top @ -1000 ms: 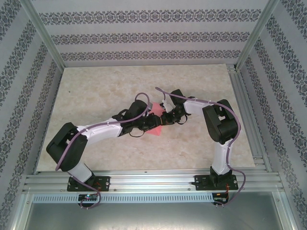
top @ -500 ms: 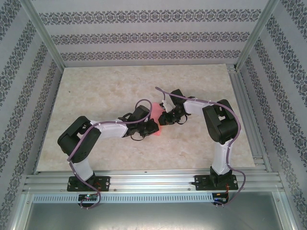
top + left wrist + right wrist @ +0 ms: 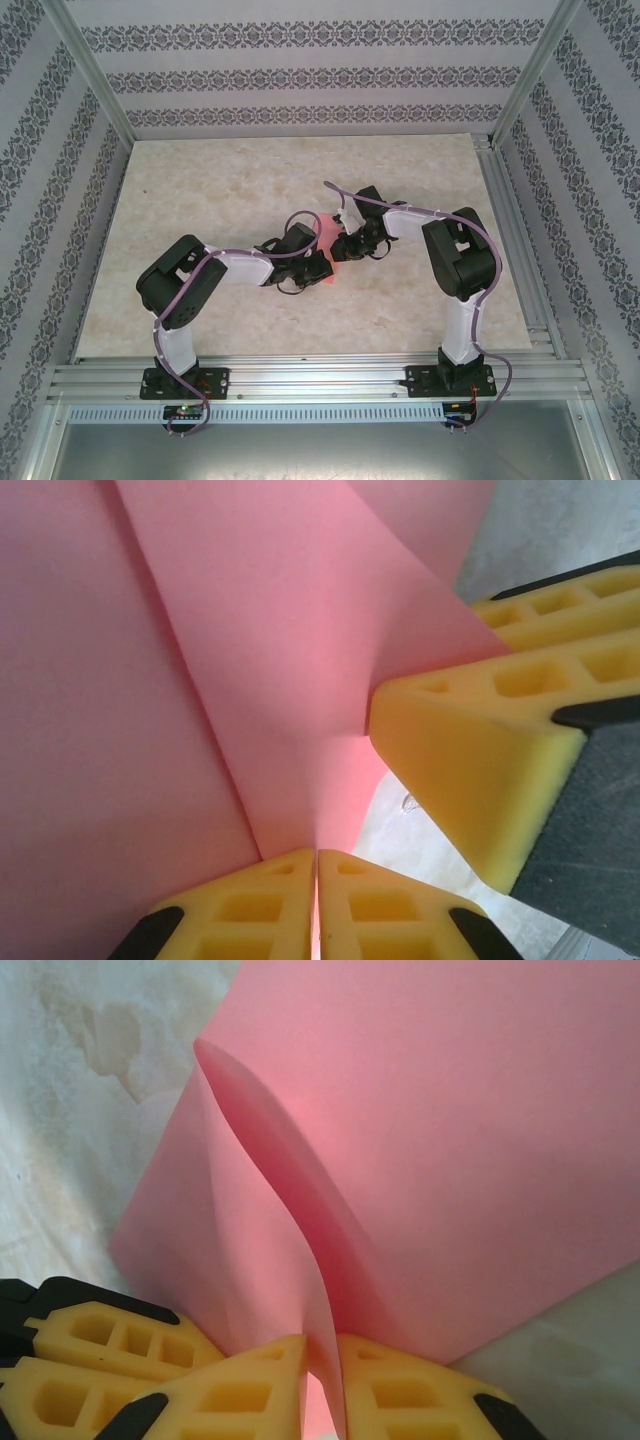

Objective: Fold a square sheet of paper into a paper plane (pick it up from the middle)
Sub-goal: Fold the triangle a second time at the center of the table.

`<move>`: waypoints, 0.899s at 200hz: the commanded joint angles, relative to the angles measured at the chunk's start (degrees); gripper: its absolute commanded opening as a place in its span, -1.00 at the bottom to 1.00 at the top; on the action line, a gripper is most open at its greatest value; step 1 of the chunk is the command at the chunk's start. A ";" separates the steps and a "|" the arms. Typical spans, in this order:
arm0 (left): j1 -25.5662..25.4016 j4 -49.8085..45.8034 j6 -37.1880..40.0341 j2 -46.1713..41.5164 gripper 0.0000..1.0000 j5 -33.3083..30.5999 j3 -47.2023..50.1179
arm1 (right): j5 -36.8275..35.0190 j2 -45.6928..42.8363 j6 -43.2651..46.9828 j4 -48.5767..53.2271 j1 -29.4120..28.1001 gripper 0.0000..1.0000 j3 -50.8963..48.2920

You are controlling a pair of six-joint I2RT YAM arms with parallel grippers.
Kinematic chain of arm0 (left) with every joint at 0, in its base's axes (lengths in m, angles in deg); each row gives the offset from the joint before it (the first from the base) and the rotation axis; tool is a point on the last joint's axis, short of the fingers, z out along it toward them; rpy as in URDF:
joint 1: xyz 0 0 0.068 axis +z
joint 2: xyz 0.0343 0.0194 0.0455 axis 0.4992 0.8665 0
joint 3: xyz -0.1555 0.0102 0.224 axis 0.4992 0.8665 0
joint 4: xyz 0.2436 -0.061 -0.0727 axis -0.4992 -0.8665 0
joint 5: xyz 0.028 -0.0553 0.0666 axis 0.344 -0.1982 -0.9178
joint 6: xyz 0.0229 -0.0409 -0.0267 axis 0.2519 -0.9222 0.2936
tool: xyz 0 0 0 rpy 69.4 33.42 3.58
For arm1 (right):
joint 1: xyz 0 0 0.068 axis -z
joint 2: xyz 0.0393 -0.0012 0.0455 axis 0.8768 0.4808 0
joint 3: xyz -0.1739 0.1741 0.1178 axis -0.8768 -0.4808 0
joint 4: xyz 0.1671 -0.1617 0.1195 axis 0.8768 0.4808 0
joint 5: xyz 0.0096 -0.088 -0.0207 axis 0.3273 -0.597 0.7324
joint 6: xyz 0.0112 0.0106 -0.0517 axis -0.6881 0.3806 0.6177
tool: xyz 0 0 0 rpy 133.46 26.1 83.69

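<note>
Top view: left arm [image 3: 235,268] folded sharply at the elbow, forearm reaching right, left gripper [image 3: 312,264] low over the table [image 3: 200,190] centre. Right arm [image 3: 455,250] bent over from its base, right gripper [image 3: 345,247] pointing left, the two grippers nearly touching. Square sheet of paper [image 3: 326,229] mostly hidden between them, just pink slivers. Left wrist view gives detail: left fingers [image 3: 260,900] clamped on a raised ridge of the sheet, creases fanning upward. Right wrist view: right fingers [image 3: 400,1380] pinched on a curled fold, bare table beside it.
</note>
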 commanded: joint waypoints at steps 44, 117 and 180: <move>-0.05 -2.97 1.25 -0.69 -0.77 -2.85 -0.34 | -3.85 -5.71 -1.17 -1.69 0.49 -0.41 0.11; 0.11 -1.58 3.14 -2.76 -0.66 0.32 -4.42 | -5.07 -17.54 -7.70 -5.98 4.99 -0.55 -8.53; 2.44 -5.83 7.12 -2.99 -0.66 -1.25 -8.76 | -4.58 -22.39 -13.78 -12.02 3.11 -0.77 -15.85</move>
